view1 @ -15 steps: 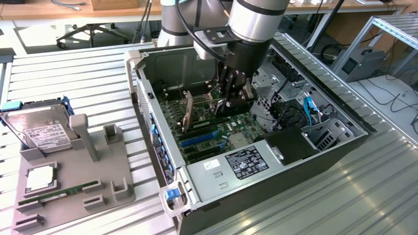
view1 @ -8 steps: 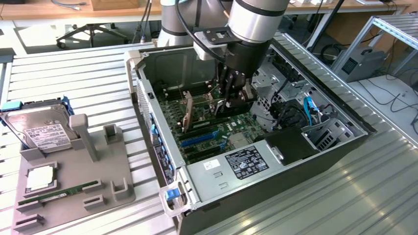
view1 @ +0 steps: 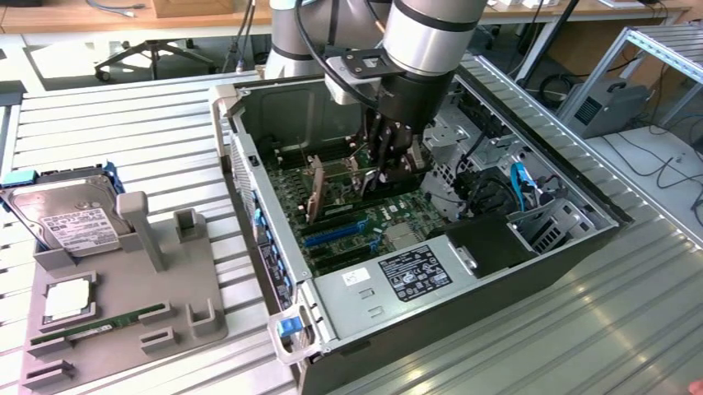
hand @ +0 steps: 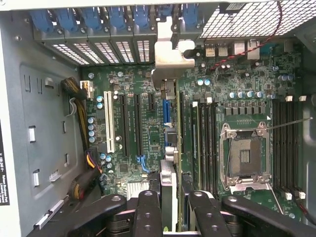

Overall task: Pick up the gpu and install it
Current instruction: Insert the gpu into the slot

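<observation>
A ribbed metal desk [view1: 110, 115] of pale slats spans the scene. Behind it stand an office chair [view1: 148, 53] and a wooden bench [view1: 66, 15], with an aluminium frame rack [view1: 648, 58] at the exterior view's right.

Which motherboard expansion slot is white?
The long slot beside the row of blue capacitors; its neighbours are black, and one long slot is blue.

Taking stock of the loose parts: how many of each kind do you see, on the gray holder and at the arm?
hard drive: 1
processor chip: 1
memory stick: 1
gpu, in the gripper inside the case: 1
Total: 4
</observation>
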`<state>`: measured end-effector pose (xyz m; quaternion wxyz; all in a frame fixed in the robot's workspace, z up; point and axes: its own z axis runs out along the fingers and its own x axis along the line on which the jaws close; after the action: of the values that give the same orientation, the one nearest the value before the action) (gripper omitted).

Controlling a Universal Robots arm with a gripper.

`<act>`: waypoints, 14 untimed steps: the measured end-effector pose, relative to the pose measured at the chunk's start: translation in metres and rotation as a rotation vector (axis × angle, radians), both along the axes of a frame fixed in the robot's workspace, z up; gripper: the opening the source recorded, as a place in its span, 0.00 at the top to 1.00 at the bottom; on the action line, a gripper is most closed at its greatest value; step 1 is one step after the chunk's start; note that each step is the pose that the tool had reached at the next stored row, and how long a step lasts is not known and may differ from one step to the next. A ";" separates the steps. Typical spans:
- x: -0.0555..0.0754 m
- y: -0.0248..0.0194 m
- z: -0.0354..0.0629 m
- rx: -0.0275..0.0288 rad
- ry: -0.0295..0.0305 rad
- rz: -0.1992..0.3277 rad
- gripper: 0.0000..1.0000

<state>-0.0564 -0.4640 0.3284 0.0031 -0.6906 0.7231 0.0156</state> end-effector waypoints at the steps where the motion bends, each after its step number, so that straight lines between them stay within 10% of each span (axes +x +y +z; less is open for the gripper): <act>1: 0.000 -0.0002 -0.0012 0.0000 0.0000 0.000 0.73; 14: -0.003 -0.0002 -0.0088 -0.0003 0.0001 0.000 0.73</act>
<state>-0.0599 -0.4642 0.3196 0.0030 -0.6906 0.7231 0.0155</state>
